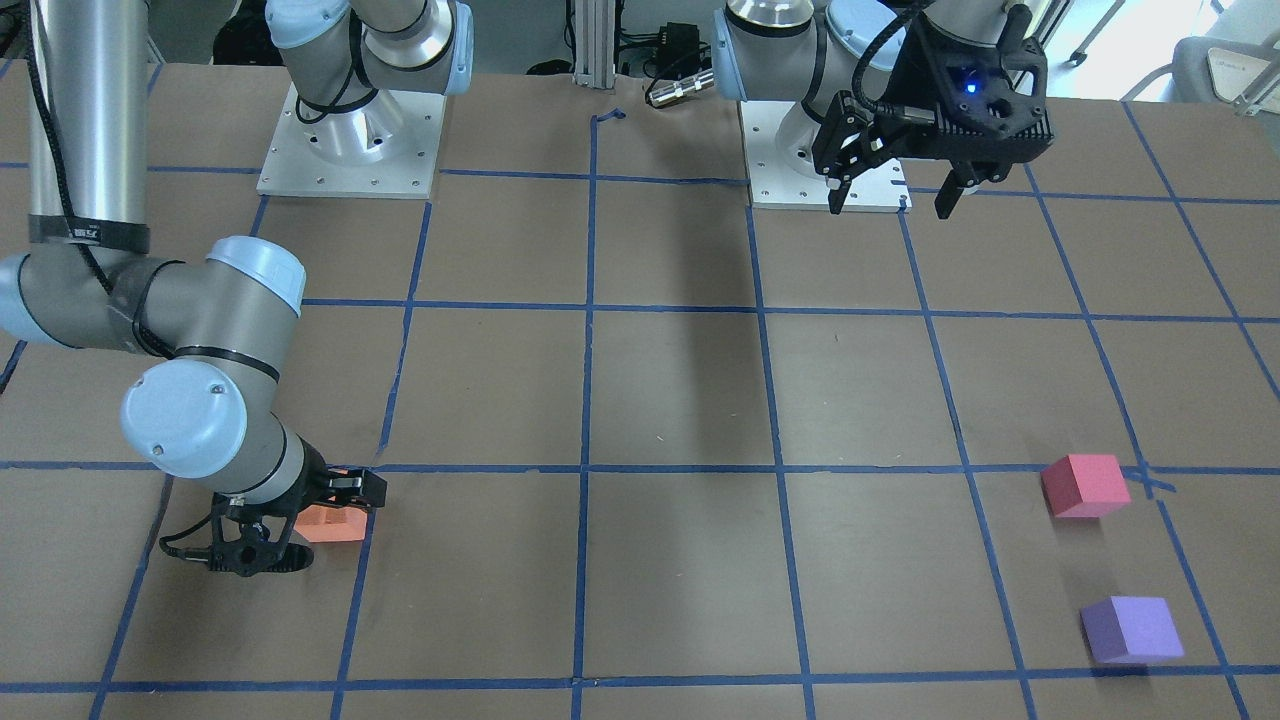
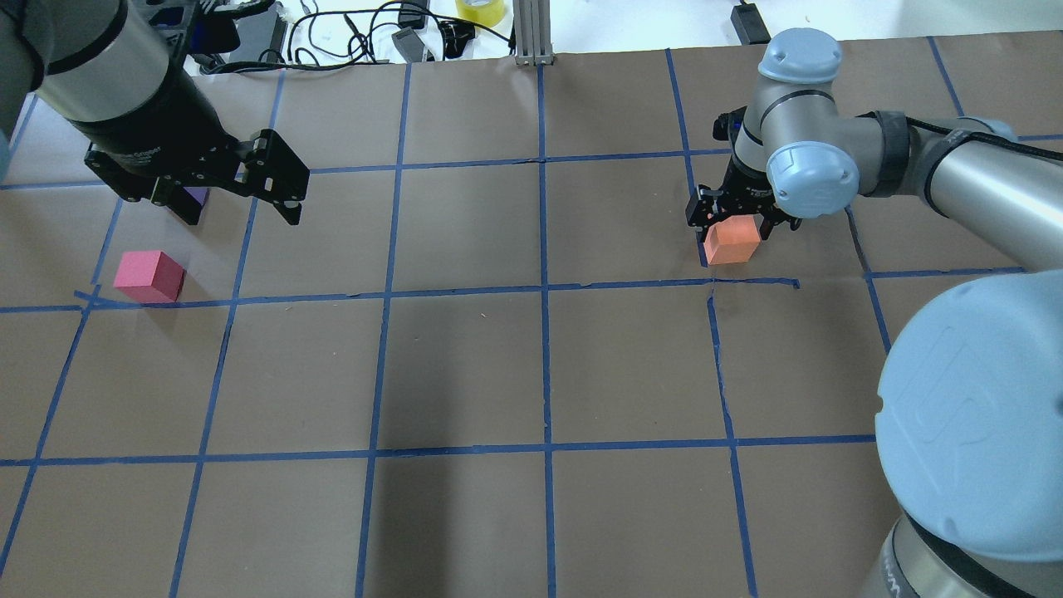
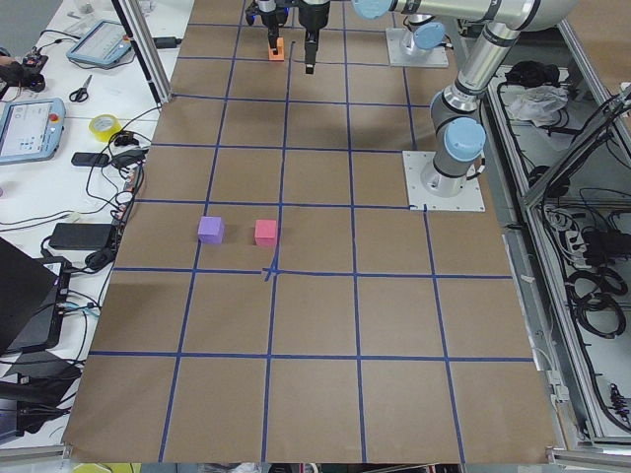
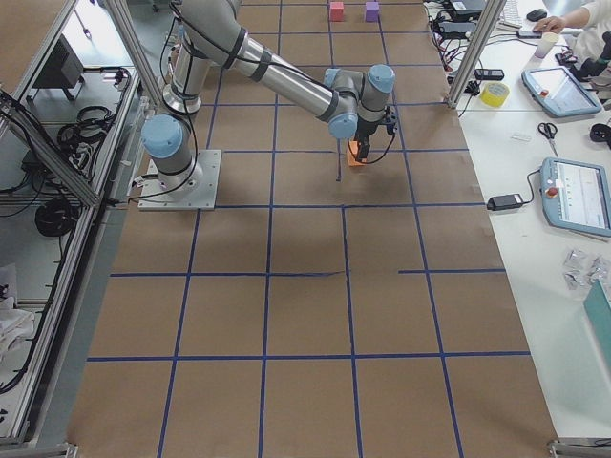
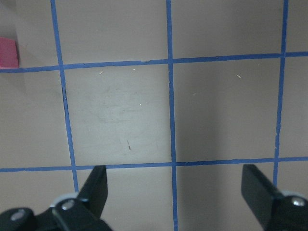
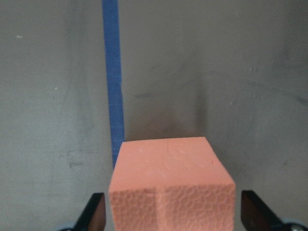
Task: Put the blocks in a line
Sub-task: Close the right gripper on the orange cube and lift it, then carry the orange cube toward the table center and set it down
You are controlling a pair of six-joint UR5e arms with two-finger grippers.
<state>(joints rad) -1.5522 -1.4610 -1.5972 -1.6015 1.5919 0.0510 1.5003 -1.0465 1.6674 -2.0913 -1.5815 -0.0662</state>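
Seen from the operators' side of the table (image 1: pixel 680 400), the purple block (image 1: pixel 1132 630) is being shown nearest, resting flat on the brown surface on the robot's left side. Just behind it, in the same grid square but apart from it, the pinkish-red block (image 1: pixel 1085 485) is being shown, sitting close beside a crossing of the blue tape lines (image 1: pixel 1146 472).

At about the same depth, far across on the robot's right side, the orange block (image 1: pixel 335 522) is being straddled by the right gripper (image 2: pixel 732 223), which is being held low over the table. In the right wrist view its fingers (image 6: pixel 96 214) are being kept spread, one on each side of the cube, with a thin gap showing at either side, so the block is being flanked rather than squeezed. The cube is lying just beside a blue tape line.

Farthest back, near the base plate (image 1: pixel 790 150) of the left arm, the left gripper (image 1: pixel 890 205) is being held above the table. Its fingers (image 5: pixel 96 185) are being kept wide apart, and only bare table is being framed between them.
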